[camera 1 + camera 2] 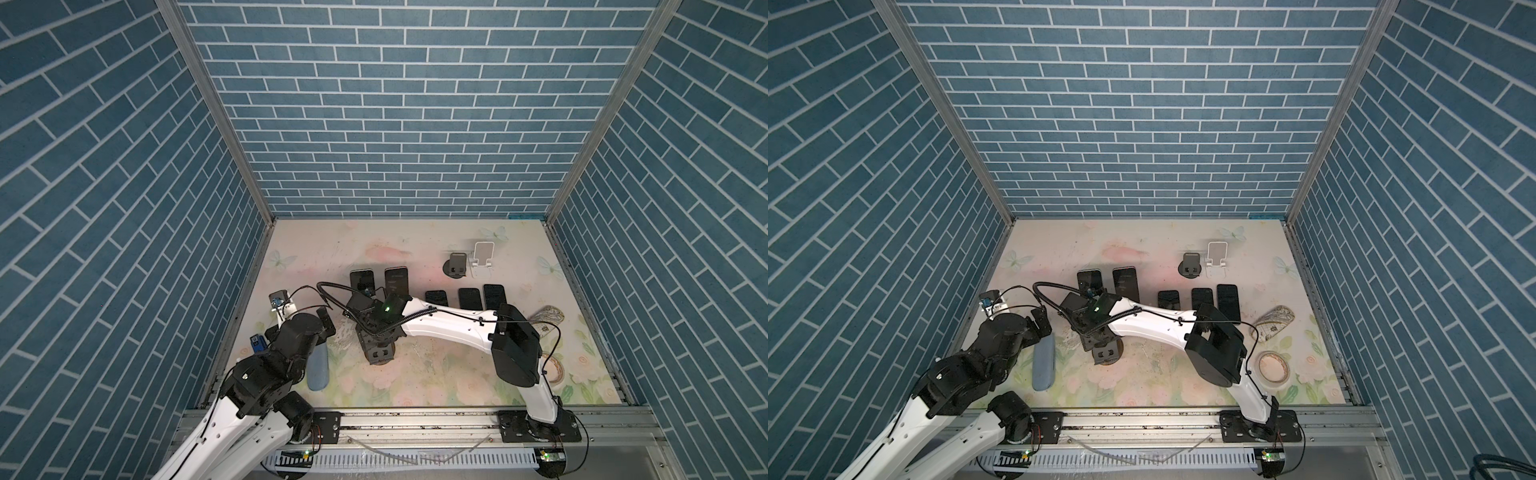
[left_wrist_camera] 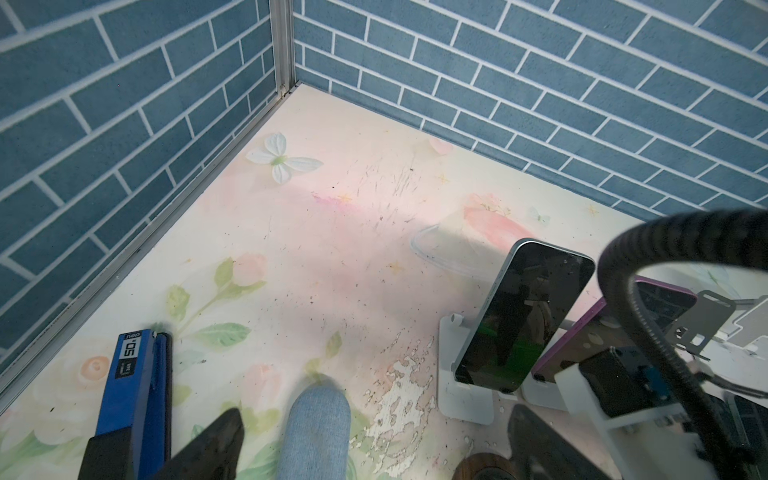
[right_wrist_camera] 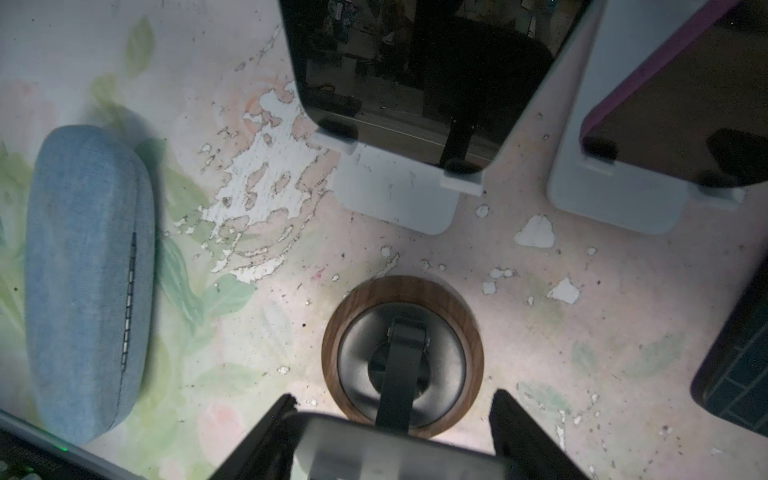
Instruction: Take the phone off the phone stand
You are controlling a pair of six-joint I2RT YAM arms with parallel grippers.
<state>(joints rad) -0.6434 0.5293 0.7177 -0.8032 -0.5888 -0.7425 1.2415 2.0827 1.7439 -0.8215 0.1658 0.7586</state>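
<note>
Counts, top views:
- Phones, 6. 2 propped on white stands point(image 1: 362, 280) point(image 1: 396, 279) mid-worktop point(image 1: 332, 245). 3 flat in a row point(image 1: 436, 300) point(image 1: 470, 298) point(image 1: 494, 296) toward the right edge. 1 task phone point(image 3: 395, 453).
- Stands, 5. The 2 loaded white ones, a wood-base stand point(image 3: 332, 353), an empty black stand point(image 1: 456, 266) and an empty white stand point(image 1: 482, 257) near the back right corner.
- 1 each: glasses case point(image 1: 319, 370), stapler point(image 2: 133, 374), tape roll point(image 1: 1273, 365), patterned pouch point(image 1: 1273, 322).

Task phone: above the wood-base stand, left of centre toward the front edge. It sits between the fingers of the right gripper point(image 3: 391, 397).

Tool state:
- R gripper: fingers close on both sides of the phone. Can't tell if they clamp it.
- L gripper point(image 2: 376, 415): spread wide, empty, over the glasses case end at the left edge.

Hidden / cut off:
- Both top views: R wrist and cable cover most of the wood-base stand and the task phone.
- Task phone cut by the frame edge in the R wrist view, so whether it rests on the cradle can't be seen.
- Tape roll half behind the R arm in a top view.
- Stapler mostly behind the L arm in the top views.

View differences:
- R wrist view alone shows most of the wood ring base, and the stand arm.
- L wrist view alone shows the stapler label; both wrist views show the purple edge of one propped phone.
- The empty back stands and the flat row show whole only in the top views.
</note>
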